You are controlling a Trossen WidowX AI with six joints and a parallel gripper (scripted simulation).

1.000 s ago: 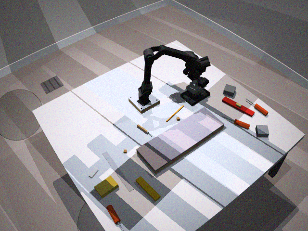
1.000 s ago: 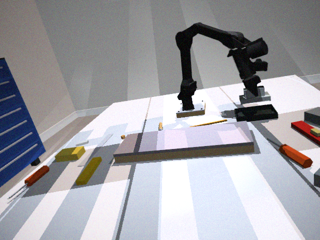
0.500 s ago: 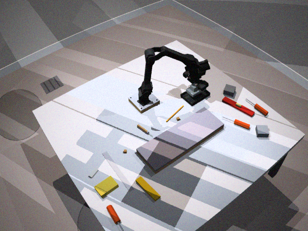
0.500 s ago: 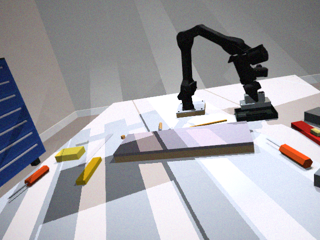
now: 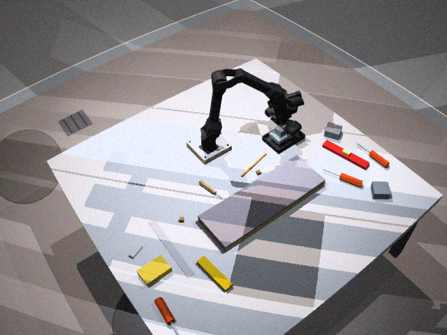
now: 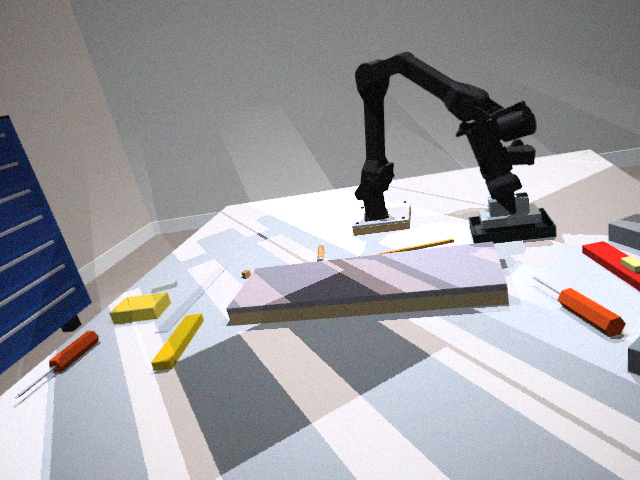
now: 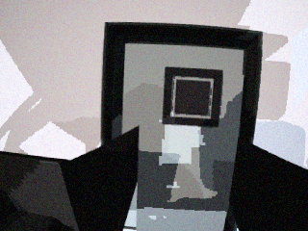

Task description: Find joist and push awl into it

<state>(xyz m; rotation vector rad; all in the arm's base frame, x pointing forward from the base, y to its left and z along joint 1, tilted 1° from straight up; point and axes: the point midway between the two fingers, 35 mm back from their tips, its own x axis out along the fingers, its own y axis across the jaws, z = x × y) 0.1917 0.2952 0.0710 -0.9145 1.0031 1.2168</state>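
Top view shows the black gripper (image 5: pixel 283 126) (image 6: pixel 509 202) (image 7: pixel 180 135) clamping the grey stud finder (image 5: pixel 279 135) (image 6: pixel 504 217) (image 7: pixel 144 67) at the black tray (image 5: pixel 282 148) (image 6: pixel 511 237) (image 7: pixel 112 72), the tool sitting within the tray's rim in the wrist view, though whether it is bearing on the floor is hard to tell; the search over the floor panel (image 5: pixel 260 206) (image 6: pixel 372 279) is presumably finished, its result not showing, and stowing the finder is appearing nearly complete, with release still left; the wooden-handled awl (image 5: pixel 207 187) (image 6: pixel 321 252) is lying beside the panel, ungripped, its pick-up and the single downward push remaining, while no hole is showing in the panel; no brand, label or writing is reading legibly on any item
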